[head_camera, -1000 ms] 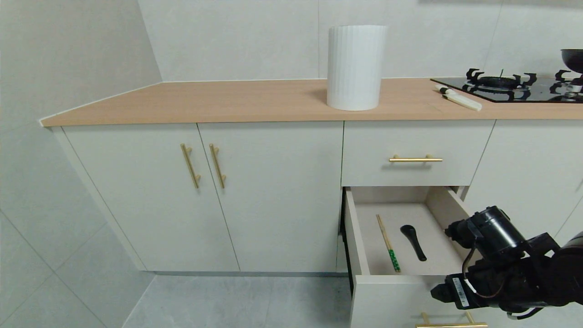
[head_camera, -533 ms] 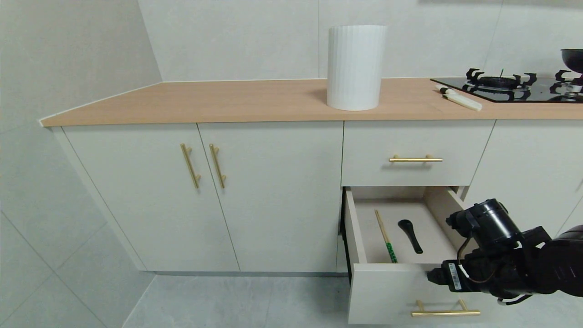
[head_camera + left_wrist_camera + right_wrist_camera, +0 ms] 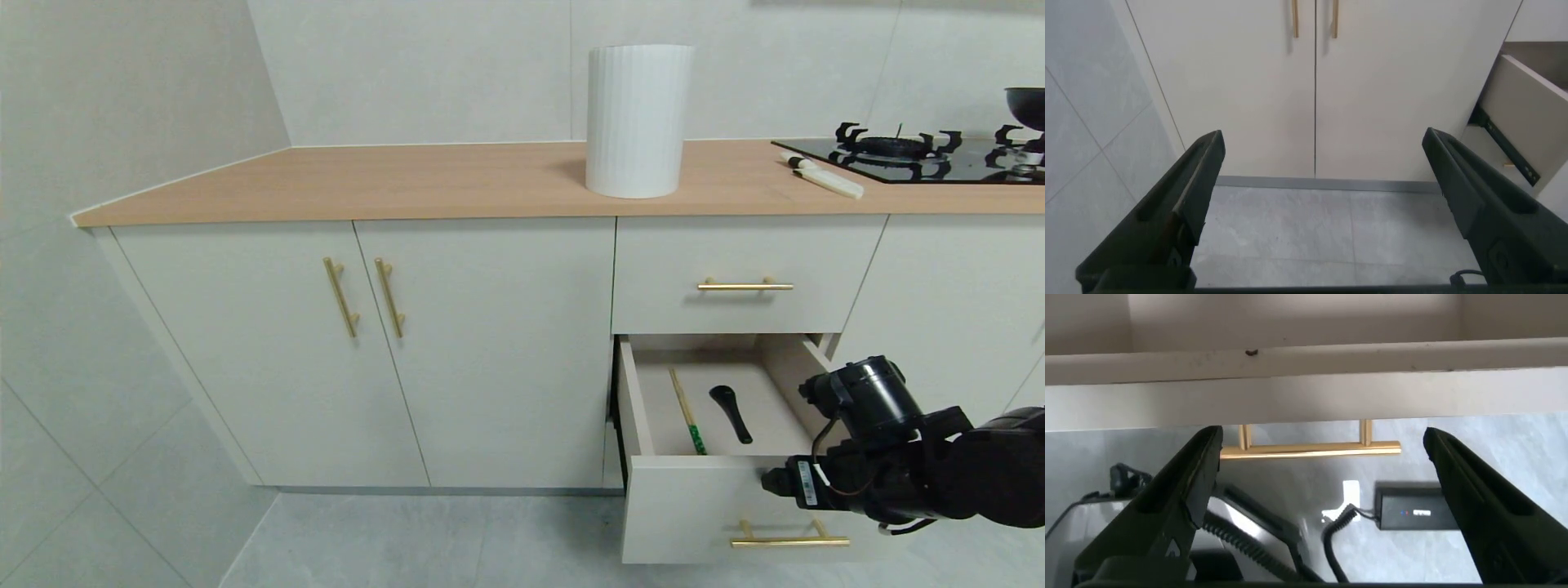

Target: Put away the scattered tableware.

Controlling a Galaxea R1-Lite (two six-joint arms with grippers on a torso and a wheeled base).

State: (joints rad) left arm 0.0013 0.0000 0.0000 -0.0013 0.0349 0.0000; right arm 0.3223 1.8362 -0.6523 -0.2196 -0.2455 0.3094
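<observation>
While the left fingers (image 3: 1184, 204) and right fingers (image 3: 1176, 498) are spread, chopsticks (image 3: 686, 412) and spoon (image 3: 731, 412) lie in the drawer (image 3: 686, 514).

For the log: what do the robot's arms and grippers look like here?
The left gripper and right gripper are matte black, each with two long, flat, tapering fingers. The right arm is bulky glossy black, with a black cylindrical housing at the wrist, a thin dark cable looping beside it and a small white printed label.
</observation>
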